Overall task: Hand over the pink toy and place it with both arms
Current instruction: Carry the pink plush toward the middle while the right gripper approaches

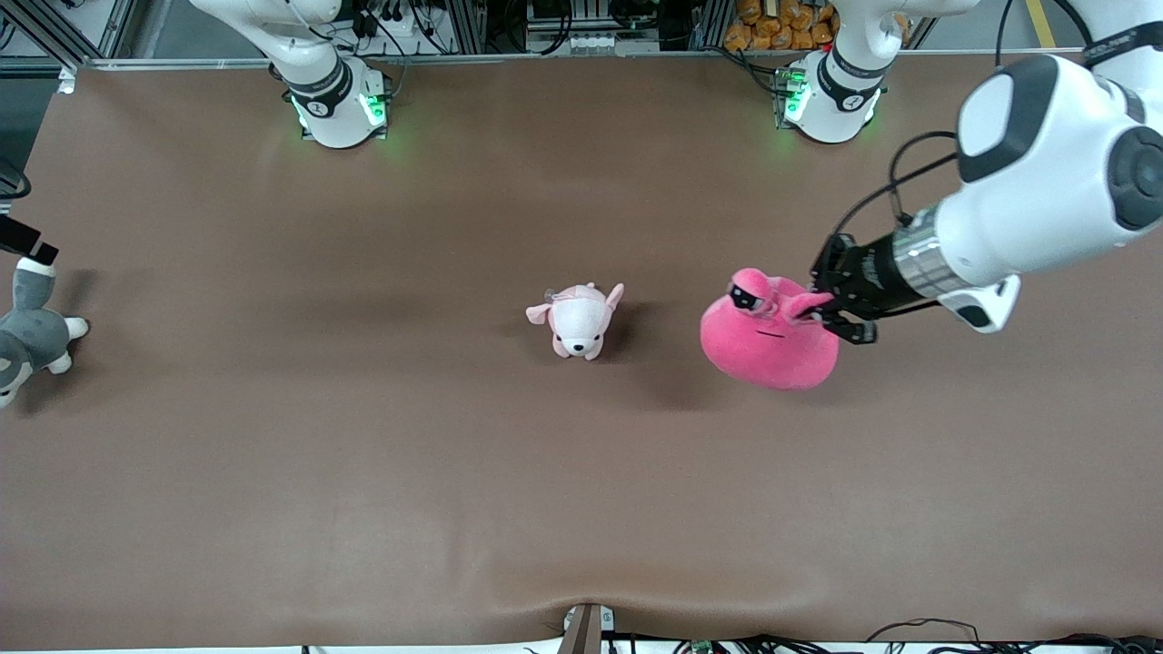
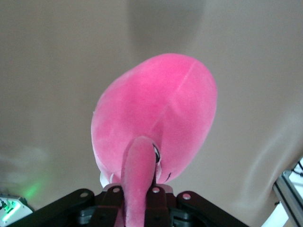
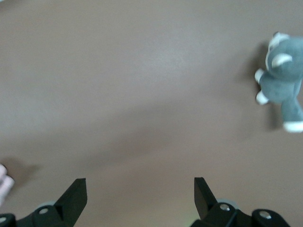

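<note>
The pink toy (image 1: pixel 770 341) sits a little to the left arm's side of the middle of the front view, level with the frame's centre line. It is held by the left gripper (image 1: pixel 829 309), which reaches in from the frame's edge at the left arm's end of the table. The fingers are clamped together on one of the toy's eye stalks, and the other stalk, with its black half-lidded pupil, points toward the upper part of the frame. The round body hangs below the grip, over the brown table (image 1: pixel 363 509), and its shadow lies on the cloth beside it toward the centre. In the left wrist view the pink toy (image 2: pixel 156 118) fills the middle of the frame, and the pinched stalk runs down to the black gripper body at the bottom edge. A small pale pink-and-white puppy plush (image 1: pixel 580 322) stands at the centre of the front view, near the toy but apart from it, with its white muzzle turned toward the lower edge. A grey-and-white plush animal (image 1: pixel 27 336) lies at the frame's edge at the right arm's end of the table, well apart from both. The right arm waits: the right gripper (image 3: pixel 139 198) hangs over bare table with its two black fingers (image 3: pixel 75 194) spread wide apart and nothing between them. The grey-and-white plush animal (image 3: pixel 284 85) shows near the upper corner of that wrist view.
</note>
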{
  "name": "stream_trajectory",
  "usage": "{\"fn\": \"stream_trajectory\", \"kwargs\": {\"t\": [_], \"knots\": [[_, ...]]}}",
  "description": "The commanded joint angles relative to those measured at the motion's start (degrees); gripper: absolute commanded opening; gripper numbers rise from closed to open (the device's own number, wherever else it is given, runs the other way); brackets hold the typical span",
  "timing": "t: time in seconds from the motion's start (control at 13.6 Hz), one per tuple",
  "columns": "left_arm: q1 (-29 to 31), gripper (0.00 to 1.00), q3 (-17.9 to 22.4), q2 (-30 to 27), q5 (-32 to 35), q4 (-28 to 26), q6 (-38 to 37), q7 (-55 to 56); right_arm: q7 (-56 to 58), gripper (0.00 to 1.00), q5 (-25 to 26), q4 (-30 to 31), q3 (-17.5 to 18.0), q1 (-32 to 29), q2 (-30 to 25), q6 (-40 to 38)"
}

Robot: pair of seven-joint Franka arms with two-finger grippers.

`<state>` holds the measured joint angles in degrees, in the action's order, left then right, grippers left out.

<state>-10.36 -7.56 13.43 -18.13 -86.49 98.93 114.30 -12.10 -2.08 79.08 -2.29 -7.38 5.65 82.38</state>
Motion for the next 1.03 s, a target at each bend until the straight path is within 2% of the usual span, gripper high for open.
{"fn": "stream_trajectory", "kwargs": {"t": [0.0,0.22,0.44,0.66,0.74,0.96], "knots": [[-3.3,0.00,0.2,1.1,-0.9,5.0,-1.6,4.8,-13.4,1.00,-7.1,-1.5,0.8,-0.7,0.6,-1.2],[-7.4,0.00,0.2,4.0,-0.9,9.9,-0.5,9.8,-36.5,1.00,-13.2,-1.5,1.2,1.6,0.6,-1.7],[-10.5,0.00,0.1,4.8,-1.0,10.9,4.3,16.3,-51.8,1.00,-14.3,-1.5,1.2,7.2,0.7,-1.9],[-14.2,0.00,0.3,5.1,-0.9,11.0,8.5,19.9,-74.0,1.00,-24.1,-1.3,1.2,12.1,2.0,-1.1],[-15.4,0.00,0.2,5.2,-1.0,11.3,10.2,21.6,-79.8,1.00,-25.5,-1.4,1.2,14.5,2.9,-0.8],[-18.1,0.00,-0.1,5.2,-1.0,11.8,13.2,26.5,-93.2,1.00,-25.0,-1.2,1.2,23.1,4.2,7.3]]}}
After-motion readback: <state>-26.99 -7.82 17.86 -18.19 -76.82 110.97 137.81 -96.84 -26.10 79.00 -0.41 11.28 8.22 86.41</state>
